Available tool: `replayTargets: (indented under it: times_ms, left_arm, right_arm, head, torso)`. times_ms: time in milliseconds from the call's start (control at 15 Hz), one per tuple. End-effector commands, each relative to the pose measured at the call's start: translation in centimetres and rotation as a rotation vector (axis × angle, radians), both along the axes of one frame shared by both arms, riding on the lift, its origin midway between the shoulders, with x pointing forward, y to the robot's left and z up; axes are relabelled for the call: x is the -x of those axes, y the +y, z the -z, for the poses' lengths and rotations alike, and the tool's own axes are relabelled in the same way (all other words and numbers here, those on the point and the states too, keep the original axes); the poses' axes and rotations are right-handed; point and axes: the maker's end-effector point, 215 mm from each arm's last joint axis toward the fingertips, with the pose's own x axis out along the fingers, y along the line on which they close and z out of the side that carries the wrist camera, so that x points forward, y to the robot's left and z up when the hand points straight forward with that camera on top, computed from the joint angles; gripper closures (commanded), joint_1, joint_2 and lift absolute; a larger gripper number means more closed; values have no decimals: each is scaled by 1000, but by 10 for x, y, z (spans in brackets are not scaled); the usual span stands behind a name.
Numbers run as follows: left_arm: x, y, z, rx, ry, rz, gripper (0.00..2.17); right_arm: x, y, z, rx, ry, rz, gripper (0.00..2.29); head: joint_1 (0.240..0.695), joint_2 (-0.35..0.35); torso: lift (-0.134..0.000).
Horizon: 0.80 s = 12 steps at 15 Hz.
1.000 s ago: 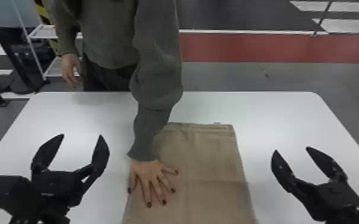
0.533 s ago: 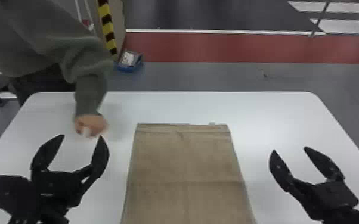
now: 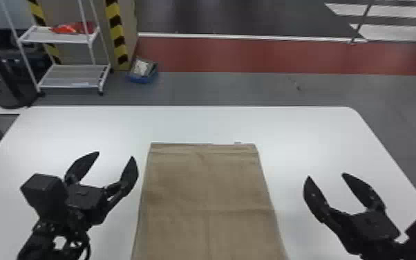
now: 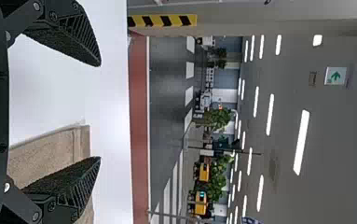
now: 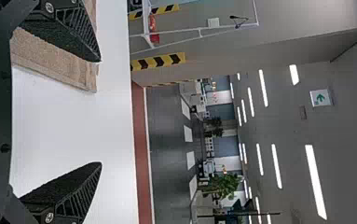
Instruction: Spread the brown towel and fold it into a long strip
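Brown towel [image 3: 204,193]: flat, faint creases, between left [image 3: 114,162] and right [image 3: 326,179] grippers; both jaws apart.

Open bench [image 3: 300,128] runs beyond the far edge of the brown towel [image 3: 204,193], leaving a gripper a way across from side to side. To the towel's right lies a broad white stretch, partly taken up by the right gripper [image 3: 326,175], its spread fingers apart from the cloth. On the left, the left gripper [image 3: 115,155] crowds the passage: its inner finger sits near the towel's side edge. Between the two grippers, the way over the cloth is open. A white rack [image 3: 76,75] stands behind the bench, far left.
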Motion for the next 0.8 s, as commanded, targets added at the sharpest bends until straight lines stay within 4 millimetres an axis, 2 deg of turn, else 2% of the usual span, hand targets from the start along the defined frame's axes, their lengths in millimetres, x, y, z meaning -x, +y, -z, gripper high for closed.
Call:
replayTargets:
  times_ms: [0,133,200,333,533,733]
  left_arm:
    - [-31,-16,10,11,19,40,211]
    - [-61,-32,16,26,32,68,215]
    - [-72,-37,25,20,57,77,218]
    - [-88,-44,42,19,100,98,360]
    - [-86,-51,67,26,158,141,363]
    - [-81,-56,79,42,187,166,363]
  right_arm:
    - [2,-3,2,1,3,8,90]
    - [4,-6,1,5,-4,12,90]
    - [5,-9,1,7,-10,16,90]
    - [7,-11,2,10,-17,21,90]
    - [9,-14,2,11,-24,26,90]
    - [7,-13,1,10,-27,23,90]
  head:
    - [695,-72]
    - [695,-97]
    - [695,-104]
    - [695,-118]
    - [695,-138]
    - [695,-148]
  torso:
    - [-123]
    - [-123]
    - [-123]
    - [-123]
    - [-123]
    - [-123]
